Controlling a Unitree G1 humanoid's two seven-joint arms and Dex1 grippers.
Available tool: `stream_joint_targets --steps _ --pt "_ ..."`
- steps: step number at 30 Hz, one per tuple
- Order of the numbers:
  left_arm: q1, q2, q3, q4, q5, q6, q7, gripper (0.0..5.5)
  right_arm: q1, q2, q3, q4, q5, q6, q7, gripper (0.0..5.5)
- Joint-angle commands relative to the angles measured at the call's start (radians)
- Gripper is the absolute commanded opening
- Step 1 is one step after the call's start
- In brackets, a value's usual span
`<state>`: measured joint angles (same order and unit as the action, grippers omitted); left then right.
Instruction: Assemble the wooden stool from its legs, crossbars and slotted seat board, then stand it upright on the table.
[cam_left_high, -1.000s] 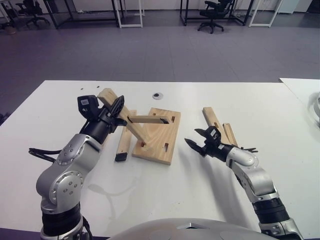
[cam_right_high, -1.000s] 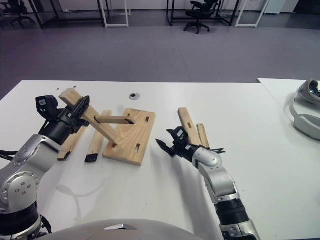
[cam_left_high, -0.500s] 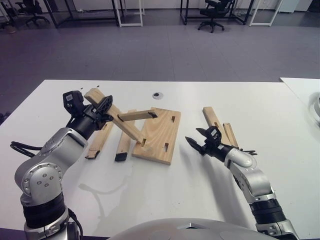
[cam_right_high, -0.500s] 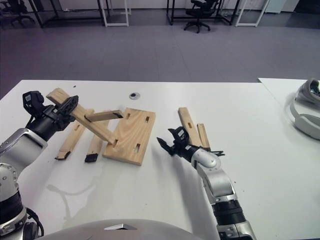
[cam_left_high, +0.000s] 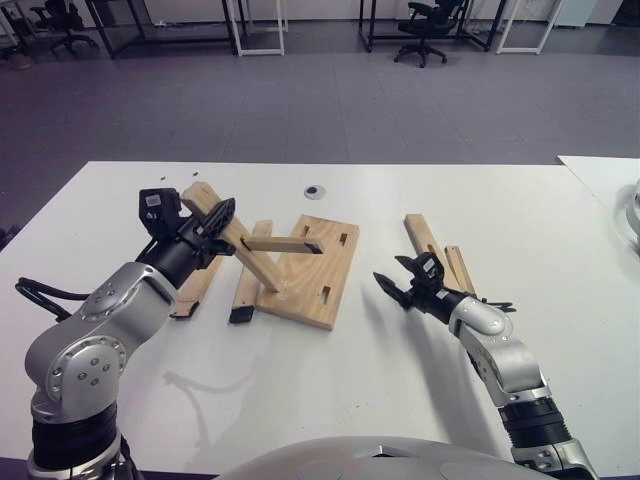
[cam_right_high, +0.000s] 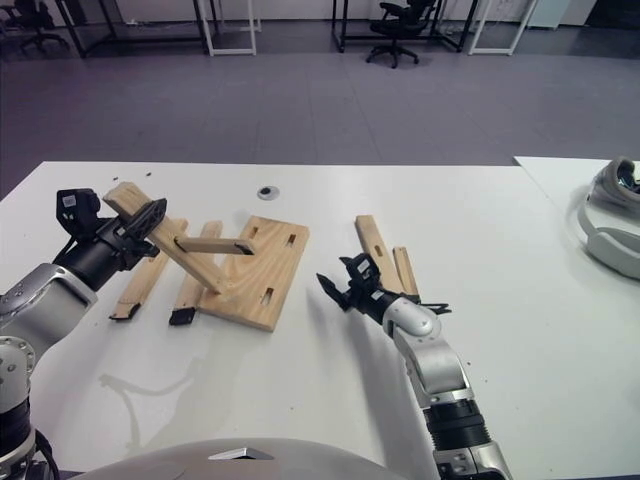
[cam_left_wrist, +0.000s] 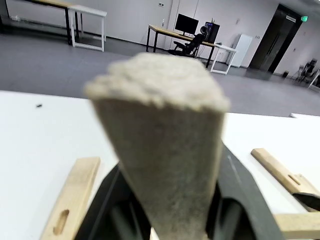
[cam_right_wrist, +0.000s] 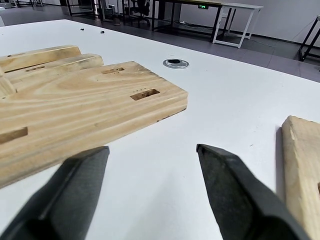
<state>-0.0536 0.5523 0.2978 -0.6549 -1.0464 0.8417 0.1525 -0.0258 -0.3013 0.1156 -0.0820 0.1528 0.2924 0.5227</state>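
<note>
**A:** Entry, largest first. The slotted seat board (cam_left_high: 318, 262) lies flat mid-tabletop (cam_left_high: 330, 390). Your left gripper (cam_left_high: 205, 228) has its fingers clamped round the upper end of a leg (cam_left_high: 235, 240). The leg slants down, so its foot meets the board at the near-left slot. My judgement is that you hold it this way to press the end home.

**B:** Add that a crossbar (cam_left_high: 283, 244) juts sideways from that leg, over the board. You also have two loose legs (cam_left_high: 249, 285) lying flat just left of the board. Two more wooden pieces (cam_left_high: 421, 236) lie to its right.

**A:** Your right gripper (cam_left_high: 392, 276) sits low beside those pieces. Its fingers are spread, hold nothing and point at the board, probably ready to steady it.

**B:** Unresolved: you cannot confirm that the leg is seated, because the joint is too small to make out. From the left wrist, the leg's blurred end hides the board.
</note>
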Motion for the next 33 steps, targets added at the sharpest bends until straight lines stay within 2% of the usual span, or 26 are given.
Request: stream_joint_targets --steps 1,7,12,14,18,22,27,30,32,33 --pt "0.032 0.029 -0.077 -0.016 0.069 0.061 -0.005 1.02 -0.004 0.001 -0.003 0.002 -0.006 -0.005 -0.011 3.27" --pt "0.097 0.002 -0.268 -0.136 0.201 0.05 -0.008 1.01 -0.017 -0.006 0.0 -0.006 -0.01 -0.006 -0.012 3.27" --pt "-0.028 -0.087 -0.2 -0.117 0.195 -0.015 0.042 1.02 -0.031 -0.008 0.0 0.005 -0.011 -0.01 -0.009 3.27" --pt "-0.058 -0.132 -0.203 -0.137 0.158 -0.028 0.041 1.65 -0.038 -0.006 0.001 0.013 -0.011 -0.013 -0.008 3.27" --pt "-0.055 -0.188 -0.205 -0.161 0.058 -0.028 0.012 2.25 -0.05 -0.012 -0.004 0.054 -0.041 0.013 -0.045 3.27" --pt "-0.058 -0.195 -0.199 -0.177 -0.035 -0.018 0.015 2.97 -0.095 -0.015 -0.068 0.143 -0.062 0.031 -0.123 3.27" --pt "-0.175 -0.136 -0.179 -0.249 -0.154 -0.06 -0.038 3.8 -0.174 -0.038 -0.21 0.186 -0.025 -0.018 -0.191 3.27" --pt "-0.311 -0.092 -0.071 -0.168 -0.286 -0.129 -0.012 4.4 -0.195 -0.044 -0.237 0.18 -0.018 -0.041 -0.193 3.27" --pt "-0.366 -0.041 0.001 -0.071 -0.296 -0.155 -0.017 4.45 -0.195 -0.043 -0.249 0.168 -0.014 -0.053 -0.192 3.27" --pt "-0.362 -0.007 0.011 -0.011 -0.233 -0.156 -0.046 4.45 -0.198 -0.043 -0.258 0.164 -0.008 -0.059 -0.194 3.27"
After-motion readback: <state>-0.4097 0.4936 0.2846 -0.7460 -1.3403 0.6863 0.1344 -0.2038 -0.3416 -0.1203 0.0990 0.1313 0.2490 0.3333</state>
